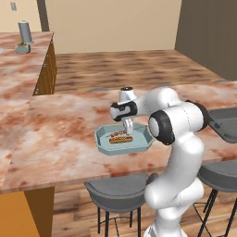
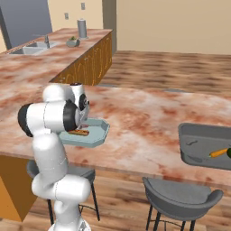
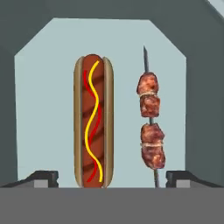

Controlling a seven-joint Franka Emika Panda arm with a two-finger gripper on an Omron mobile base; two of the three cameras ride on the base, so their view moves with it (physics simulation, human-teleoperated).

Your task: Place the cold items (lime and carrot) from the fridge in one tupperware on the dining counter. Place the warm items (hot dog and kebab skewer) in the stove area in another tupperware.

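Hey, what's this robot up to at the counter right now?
The arm's gripper hangs open over a light blue tupperware on the dining counter. Inside it the hot dog and kebab skewer lie side by side, held by nothing. Further along the counter, a grey tupperware holds the carrot.

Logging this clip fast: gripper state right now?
Gripper: open, holding nothing, above the hot dog and kebab skewer in the tupperware.

Two tupperware trays (image 2: 97, 135) (image 2: 205, 135), one hot dog (image 3: 93, 127), one kebab skewer (image 3: 151, 127), one carrot (image 2: 219, 153), perhaps two stools (image 2: 180, 198).
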